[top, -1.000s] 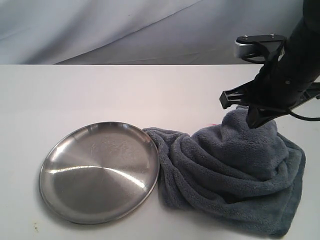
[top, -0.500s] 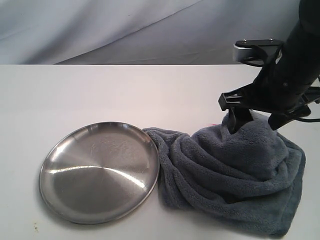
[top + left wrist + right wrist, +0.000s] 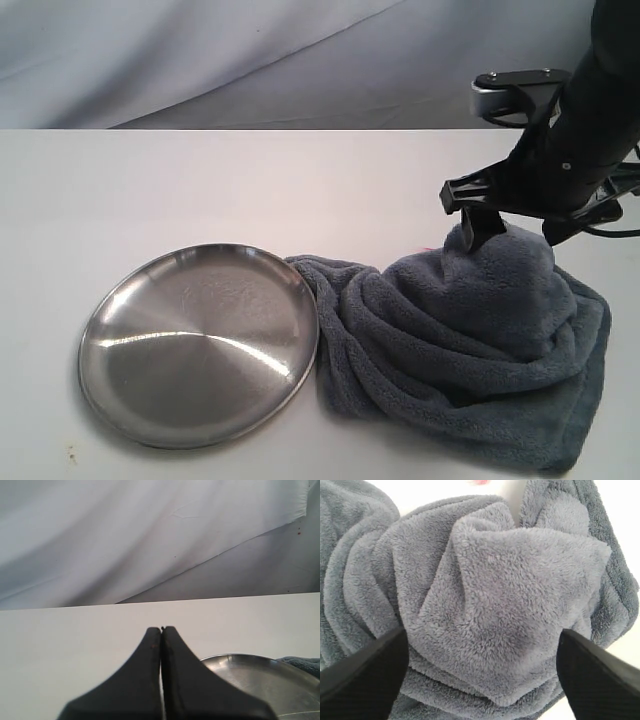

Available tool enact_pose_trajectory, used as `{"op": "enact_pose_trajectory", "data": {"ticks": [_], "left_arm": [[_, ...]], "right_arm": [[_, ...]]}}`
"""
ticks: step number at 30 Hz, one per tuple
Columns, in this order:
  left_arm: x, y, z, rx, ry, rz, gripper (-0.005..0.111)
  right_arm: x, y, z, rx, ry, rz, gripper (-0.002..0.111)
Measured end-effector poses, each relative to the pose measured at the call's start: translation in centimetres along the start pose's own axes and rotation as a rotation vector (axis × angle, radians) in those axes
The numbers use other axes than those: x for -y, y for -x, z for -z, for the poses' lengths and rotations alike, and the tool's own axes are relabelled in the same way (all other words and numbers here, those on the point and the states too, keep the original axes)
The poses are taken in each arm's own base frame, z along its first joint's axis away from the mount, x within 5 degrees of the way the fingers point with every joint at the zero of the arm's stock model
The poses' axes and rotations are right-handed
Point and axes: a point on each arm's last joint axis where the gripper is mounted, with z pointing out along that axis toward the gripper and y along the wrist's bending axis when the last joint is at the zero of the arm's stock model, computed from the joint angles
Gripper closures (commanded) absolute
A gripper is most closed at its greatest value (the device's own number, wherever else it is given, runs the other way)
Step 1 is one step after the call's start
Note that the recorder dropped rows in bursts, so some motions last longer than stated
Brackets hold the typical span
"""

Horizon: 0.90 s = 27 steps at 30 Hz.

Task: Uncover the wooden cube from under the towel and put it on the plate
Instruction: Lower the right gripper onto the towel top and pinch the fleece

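**Towel not yet lifted.** The right gripper (image 3: 515, 238) stood over the bunched towel (image 3: 460, 340), its jaws spread wide to either side of a raised peak of fleece at the far part of the cloth. The jaws held nothing. In the right wrist view the peak sat between them, and whether they brushed the pile or stood just clear of it could not be told.

Only a small reddish patch, probably part of the cube, was to be seen just beyond the towel; going by the task, the rest probably lay somewhere beneath the heaped folds. The towel rested on the white table (image 3: 200, 190) with one edge against the rim of the plate (image 3: 200, 345), which was bare. The left gripper (image 3: 161, 630) was closed tight on nothing, near the plate and out of the exterior view.

The step in hand appeared to be the uncovering, with the grasp on the towel not yet made. The next move would call for the jaws to close deep enough on the peak to pinch the thick fleece. The cloth would then need lifting and drawing away from the plate, so that the cube was bared rather than dragged along. A shallow pinch could let the soft folds slip free.
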Motion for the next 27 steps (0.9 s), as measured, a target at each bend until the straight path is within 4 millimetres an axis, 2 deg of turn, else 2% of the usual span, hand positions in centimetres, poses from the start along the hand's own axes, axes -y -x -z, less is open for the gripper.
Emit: {"op": "enact_pose_trajectory", "data": {"ticks": [8, 14, 20, 25, 27], "left_arm": [[0.0, 0.0, 0.0, 0.000, 0.000, 0.000, 0.107], [0.0, 0.0, 0.0, 0.000, 0.000, 0.000, 0.107], [0.0, 0.0, 0.0, 0.000, 0.000, 0.000, 0.107], [0.0, 0.0, 0.0, 0.000, 0.000, 0.000, 0.107], [0.0, 0.0, 0.0, 0.000, 0.000, 0.000, 0.107]], "right_arm": [[-0.1, 0.5, -3.9, -0.101, -0.023, 0.001, 0.037], [-0.1, 0.6, -5.4, -0.132, -0.031, -0.011, 0.046], [0.0, 0.7, -5.5, -0.129, -0.042, -0.011, 0.076], [0.2, 0.7, -5.5, -0.126, -0.047, -0.014, 0.105], [0.2, 0.8, -5.5, -0.125, -0.046, -0.014, 0.108]]}}
